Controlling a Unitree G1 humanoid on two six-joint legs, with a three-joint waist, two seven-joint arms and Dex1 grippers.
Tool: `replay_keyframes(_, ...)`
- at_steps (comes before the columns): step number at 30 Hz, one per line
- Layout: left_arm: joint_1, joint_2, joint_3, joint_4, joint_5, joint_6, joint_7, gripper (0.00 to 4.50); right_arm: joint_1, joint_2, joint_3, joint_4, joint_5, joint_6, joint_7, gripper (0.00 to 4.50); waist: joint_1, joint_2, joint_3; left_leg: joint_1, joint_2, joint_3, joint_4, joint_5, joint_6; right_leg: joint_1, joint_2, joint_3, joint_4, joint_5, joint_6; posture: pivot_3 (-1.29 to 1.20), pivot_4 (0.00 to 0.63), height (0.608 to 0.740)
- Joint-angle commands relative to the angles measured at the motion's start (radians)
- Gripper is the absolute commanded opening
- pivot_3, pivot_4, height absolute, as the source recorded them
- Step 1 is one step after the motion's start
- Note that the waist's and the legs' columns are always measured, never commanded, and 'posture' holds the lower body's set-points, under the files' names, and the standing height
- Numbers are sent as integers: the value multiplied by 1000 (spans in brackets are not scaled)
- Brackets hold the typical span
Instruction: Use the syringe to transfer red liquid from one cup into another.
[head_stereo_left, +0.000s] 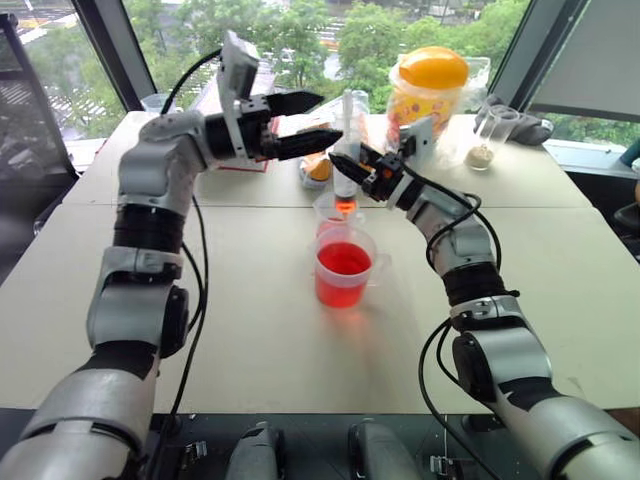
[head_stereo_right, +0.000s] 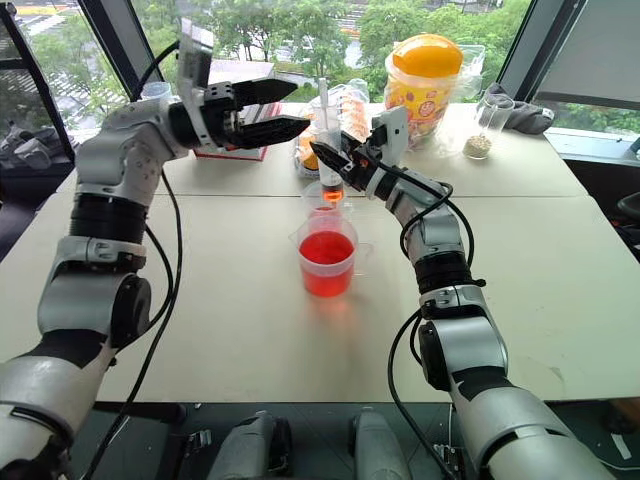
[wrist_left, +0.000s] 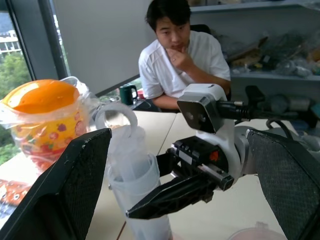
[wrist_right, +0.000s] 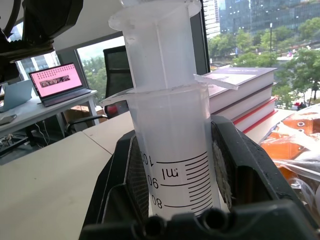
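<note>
On the left, the left gripper (head_stereo_left: 298, 122) hangs level above the far half of the pale table (head_stereo_left: 250, 330), its two black fingers spread wide with nothing between them, their tips pointing toward the top of the syringe. Behind it a red-and-white book (head_stereo_right: 232, 152) lies flat on the table.

In the middle, the clear plastic syringe with printed scale marks, an orange tip and a white plunger (head_stereo_left: 346, 150) stands upright, its tip pointing down over the smaller, narrower clear plastic cup (head_stereo_left: 333, 211); orange-red colour shows at the tip. The plunger's head rises close to the left gripper's fingertips; whether they touch cannot be told. In the right wrist view the barrel (wrist_right: 172, 150) sits clamped between the two black pads.

Just nearer than the small cup stands the wider clear plastic beaker with a small side handle (head_stereo_left: 345, 268), about half full of translucent red liquid (head_stereo_left: 343, 262). The two cups stand just beside each other.

To the right, the right gripper (head_stereo_left: 347, 160) reaches in from the right and is closed on the syringe barrel below its flange.

Farther right at the table's far edge stand a clear jar with an orange domed lid (head_stereo_left: 430, 90) and a tall clear glass with beige grains at its bottom (head_stereo_left: 483, 140). In the left wrist view a person in a white shirt (wrist_left: 177, 60) sits beyond the table.
</note>
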Motion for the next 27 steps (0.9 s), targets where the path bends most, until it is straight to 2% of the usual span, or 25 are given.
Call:
replay_keyframes(1,-74,-14,-6,73,21,-56,-36,4449,-13,7,-14,-13,-5,-28,1,1377,-1,0,0,0,0,0,0,0,0,0,0,0,0,0,0,0,150,740)
replay_keyframes(19,-196,-97,-4,361,119,-209,-28,4449,-10,14,-4,-42,-28,-26,20,1377,4,0,0,0,0,0,0,0,0,0,0,0,0,0,0,0,150,740)
replay_keyframes(20,-201,-102,-1,375,121,-215,-24,3925,-9,14,-3,-42,-29,-26,21,1377,4,0,0,0,0,0,0,0,0,0,0,0,0,0,0,0,150,740)
replay_keyframes(22,-209,-111,5,398,123,-224,-19,3183,-7,14,-1,-44,-31,-26,22,1377,4,0,0,0,0,0,0,0,0,0,0,0,0,0,0,0,150,740)
replay_keyframes(27,-213,-125,16,438,137,-250,-10,599,-1,14,4,-61,-33,-18,24,1377,2,0,0,0,0,0,0,0,0,0,0,0,0,0,0,0,150,740)
